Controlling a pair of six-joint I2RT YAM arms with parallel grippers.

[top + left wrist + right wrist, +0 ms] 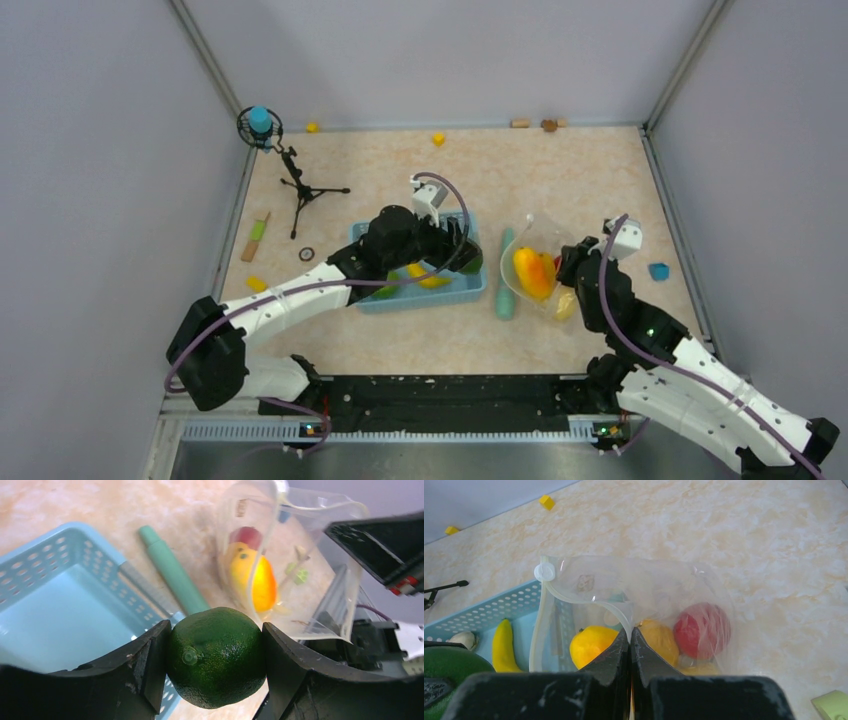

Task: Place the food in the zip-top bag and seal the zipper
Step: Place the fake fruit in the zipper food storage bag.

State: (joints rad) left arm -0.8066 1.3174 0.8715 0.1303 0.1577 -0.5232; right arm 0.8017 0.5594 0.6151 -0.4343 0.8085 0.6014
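Left wrist view is pointing to the main risk: the glossy lime (220, 675) may be catching the floppy zipper (574, 599) on entry, tugging it out of the right claw (630, 645), or slipping free over the blue basket (55, 605). Left claw (215, 640) is spreading wide and pinching the lime. Right claw, pressed together, is pinching the zipper, holding the zip-top bag (674, 585) open on the tabletop (774, 540) just beside the basket.
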